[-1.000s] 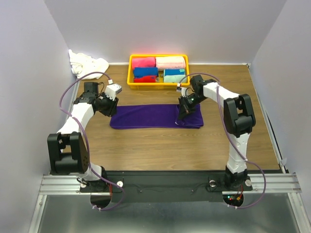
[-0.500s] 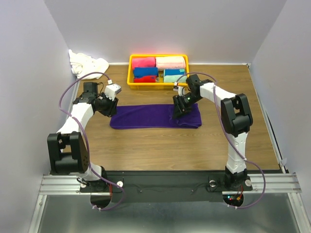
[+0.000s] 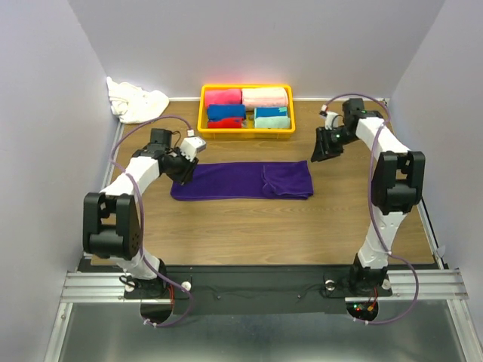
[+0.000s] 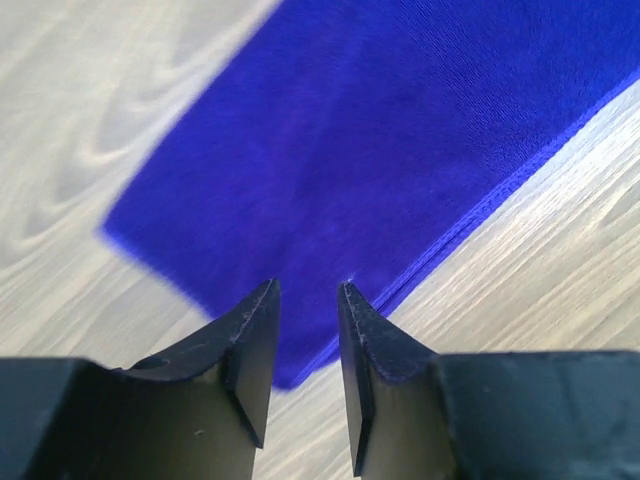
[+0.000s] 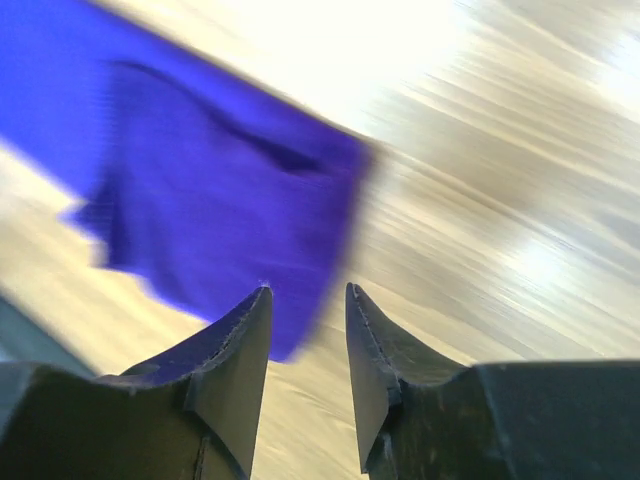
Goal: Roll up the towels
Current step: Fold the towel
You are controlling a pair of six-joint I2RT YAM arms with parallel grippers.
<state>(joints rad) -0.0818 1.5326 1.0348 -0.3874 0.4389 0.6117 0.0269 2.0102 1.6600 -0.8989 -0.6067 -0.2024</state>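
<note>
Purple towel (image 3: 241, 181) lies flat mid-frame on the table (image 3: 249, 226), right end folded over once. Left gripper (image 3: 183, 170) sits over its left end; right gripper (image 3: 320, 151) is clear, upper right. Both pairs of fingers (image 4: 250, 350) apart, empty. Risk: unheld fold slackens, so the roll starts loose or crooked.

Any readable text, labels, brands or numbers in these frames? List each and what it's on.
None readable. No print shows on the purple towel, the yellow bin, the rolled towels inside it, or the table. The right wrist view is blurred, and no lettering shows there.
</note>
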